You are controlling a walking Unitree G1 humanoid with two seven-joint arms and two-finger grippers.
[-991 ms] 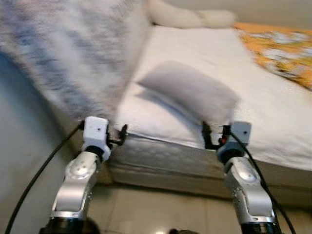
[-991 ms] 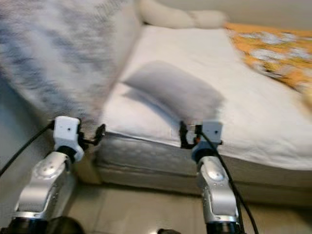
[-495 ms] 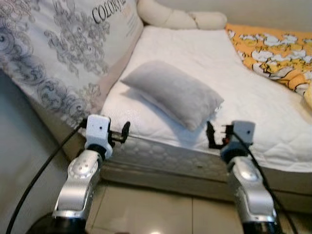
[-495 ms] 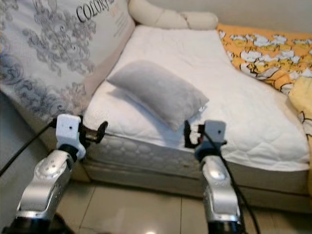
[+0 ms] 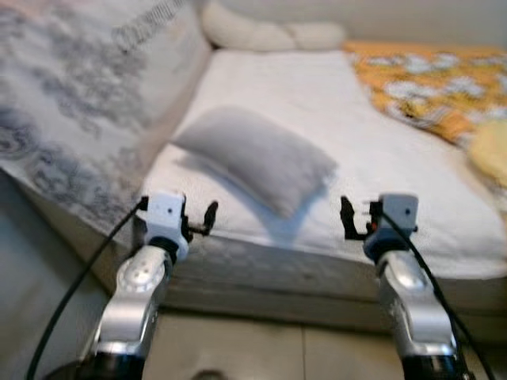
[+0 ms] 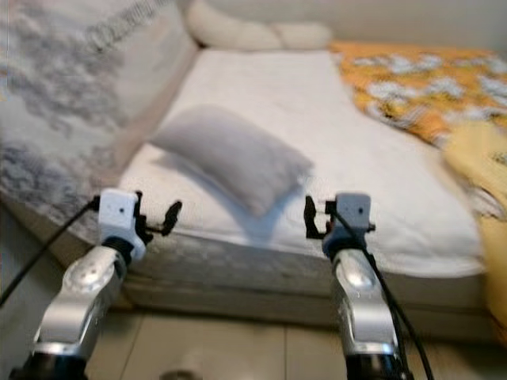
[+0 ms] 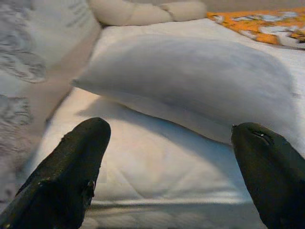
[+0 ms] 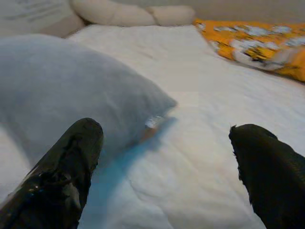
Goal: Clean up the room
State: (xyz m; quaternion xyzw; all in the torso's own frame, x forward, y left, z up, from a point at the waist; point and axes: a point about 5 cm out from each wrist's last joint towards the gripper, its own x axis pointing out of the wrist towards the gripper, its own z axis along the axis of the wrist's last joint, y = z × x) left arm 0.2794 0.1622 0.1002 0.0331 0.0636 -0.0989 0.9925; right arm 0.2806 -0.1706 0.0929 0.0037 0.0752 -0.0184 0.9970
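You're looking at a bed with a white quilted cover, its near edge running across the view above a light tiled floor. On its left side a big white panel with a grey ornamental print leans upright against it; there's lettering near the top, too blurred to read. A cream bolster lies across the far end of the bed, up against the wall. On the far right of the bed there's an orange blanket with a white pattern. Just beside it at the right edge is something yellow and soft; can't tell what. Head views are motion-blurred.
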